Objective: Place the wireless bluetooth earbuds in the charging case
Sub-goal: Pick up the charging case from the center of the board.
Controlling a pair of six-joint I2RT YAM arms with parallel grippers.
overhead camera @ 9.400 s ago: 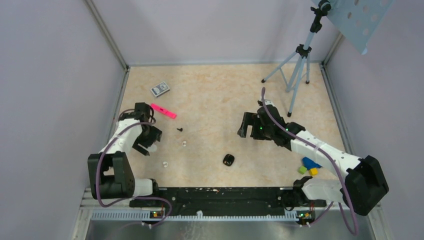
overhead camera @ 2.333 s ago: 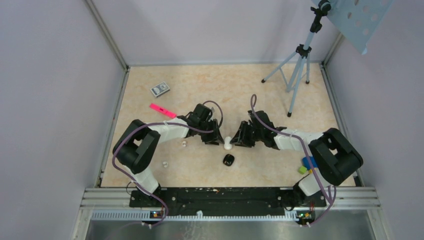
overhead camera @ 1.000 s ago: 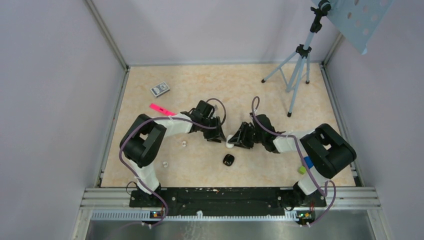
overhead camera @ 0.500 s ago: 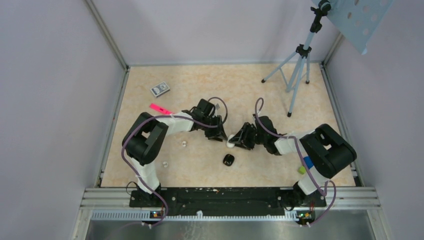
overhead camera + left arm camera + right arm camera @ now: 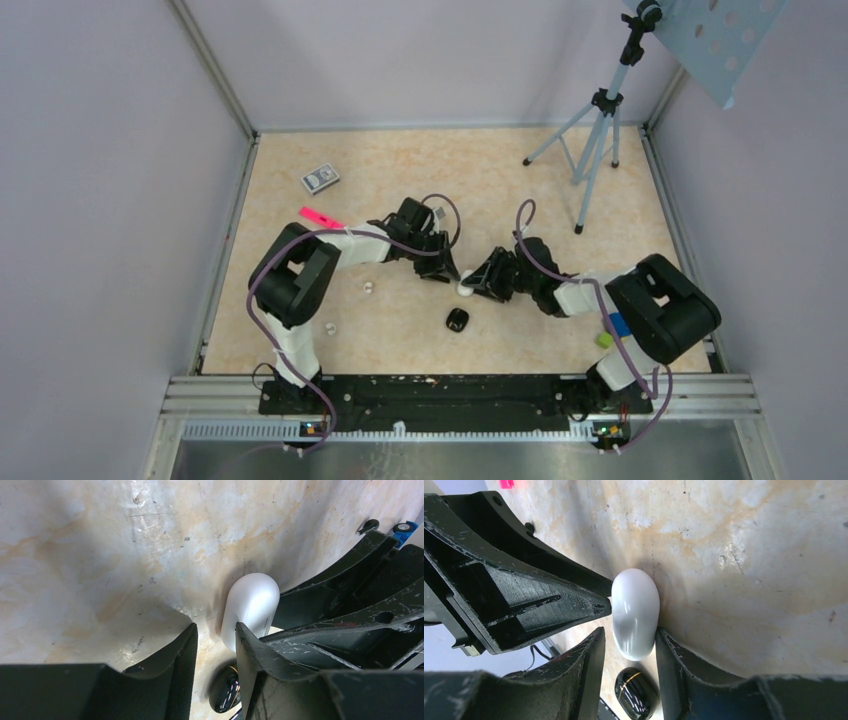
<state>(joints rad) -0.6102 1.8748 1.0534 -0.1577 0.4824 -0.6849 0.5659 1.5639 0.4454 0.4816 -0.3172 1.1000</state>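
The charging case (image 5: 465, 288) is a smooth white oval standing on the table mid-scene, between the two arms' tips. My right gripper (image 5: 480, 284) is part open round its near end; in the right wrist view the case (image 5: 635, 611) sits between the fingers (image 5: 670, 652). My left gripper (image 5: 215, 628) stands narrowly open with the edge of the case showing in its gap. Its right finger (image 5: 250, 652) touches the side of the case (image 5: 251, 605). Two earbuds lie loose to the left, one (image 5: 369, 287) nearer the arms' tips and one (image 5: 329, 327) closer to the front.
A glossy black oval case (image 5: 457, 320) lies just in front of the white one. A pink marker (image 5: 322, 217) and a small card box (image 5: 320, 178) lie at back left. A tripod (image 5: 590, 140) stands at back right, with coloured blocks (image 5: 608, 332) by the right arm.
Both gripper tips and the white case between them have crept slightly to the right. The earbuds and the black case have not moved.
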